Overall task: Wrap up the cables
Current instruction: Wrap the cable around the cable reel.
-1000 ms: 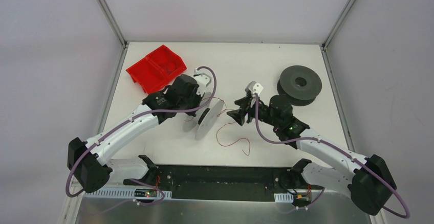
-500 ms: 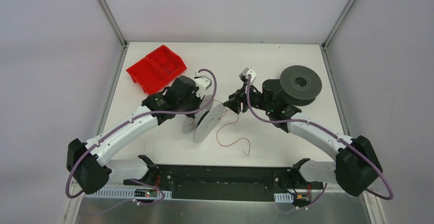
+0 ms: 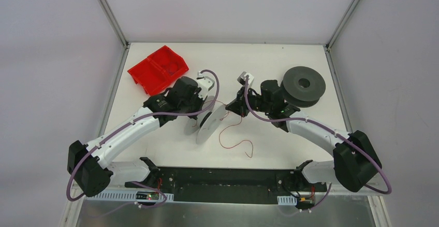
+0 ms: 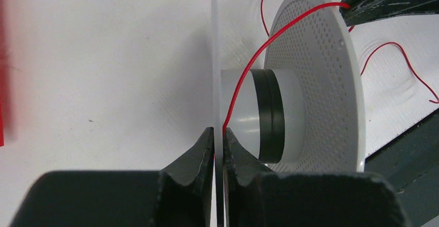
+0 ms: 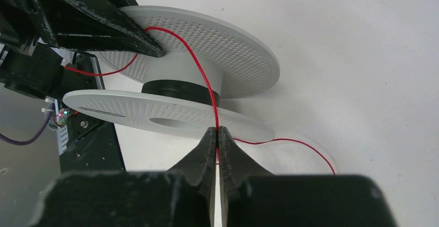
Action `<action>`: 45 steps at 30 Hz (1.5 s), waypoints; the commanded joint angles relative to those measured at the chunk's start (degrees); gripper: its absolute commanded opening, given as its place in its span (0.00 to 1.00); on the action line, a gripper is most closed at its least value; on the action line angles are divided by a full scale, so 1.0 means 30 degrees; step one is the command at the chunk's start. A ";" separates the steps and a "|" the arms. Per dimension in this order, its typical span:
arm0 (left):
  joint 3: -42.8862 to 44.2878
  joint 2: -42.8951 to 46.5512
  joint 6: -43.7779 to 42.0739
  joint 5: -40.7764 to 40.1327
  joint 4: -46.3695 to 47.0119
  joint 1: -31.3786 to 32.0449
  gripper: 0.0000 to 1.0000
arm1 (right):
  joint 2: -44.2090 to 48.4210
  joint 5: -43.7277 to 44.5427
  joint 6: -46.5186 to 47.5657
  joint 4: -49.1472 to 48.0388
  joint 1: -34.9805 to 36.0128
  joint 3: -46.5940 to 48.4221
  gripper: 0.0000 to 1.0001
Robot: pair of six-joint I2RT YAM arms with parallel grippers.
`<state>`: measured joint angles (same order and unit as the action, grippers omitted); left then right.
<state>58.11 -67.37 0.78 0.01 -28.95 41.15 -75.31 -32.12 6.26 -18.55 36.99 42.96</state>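
Observation:
A thin red cable runs from my left gripper's jaws over the white spool's perforated flange. My left gripper is shut on the edge of the spool's other flange, holding it on its side; the cable drops in right beside those jaws. My right gripper is shut on the cable just off the near flange, at the spool's right in the top view. The loose tail of the cable curls on the table below.
A red bin sits at the back left behind the left arm. A dark grey spool lies at the back right, just past the right wrist. A black band rings the white spool's hub.
My right arm has moved slightly down and left at the spool, and its jaws have closed on the cable. The left arm and the spool have barely moved.

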 commanded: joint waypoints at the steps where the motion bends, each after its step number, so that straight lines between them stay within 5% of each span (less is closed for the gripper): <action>1: 0.0145 0.0628 0.0173 0.0106 0.1080 -0.0248 0.11 | 0.0135 0.0137 0.0262 -0.0177 -0.0009 0.0749 0.00; 5: -0.0027 0.1143 0.0293 0.0111 0.0809 -0.0274 0.24 | 0.0356 0.0310 0.0408 -0.0176 -0.0013 0.0750 0.00; 27: -0.0482 0.1016 0.1799 0.0216 0.0175 -0.0328 0.36 | 0.0970 0.0695 0.0477 -0.0074 -0.0026 0.0635 0.00; 45: -0.0912 0.0101 0.1893 -0.1744 0.0885 -0.0327 0.14 | 0.1246 0.0316 0.0436 0.0070 -0.0025 0.0387 0.00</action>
<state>55.66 -67.77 6.66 -3.75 -27.66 40.75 -72.79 -30.24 6.96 -17.26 36.99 43.38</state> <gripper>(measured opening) 0.157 0.007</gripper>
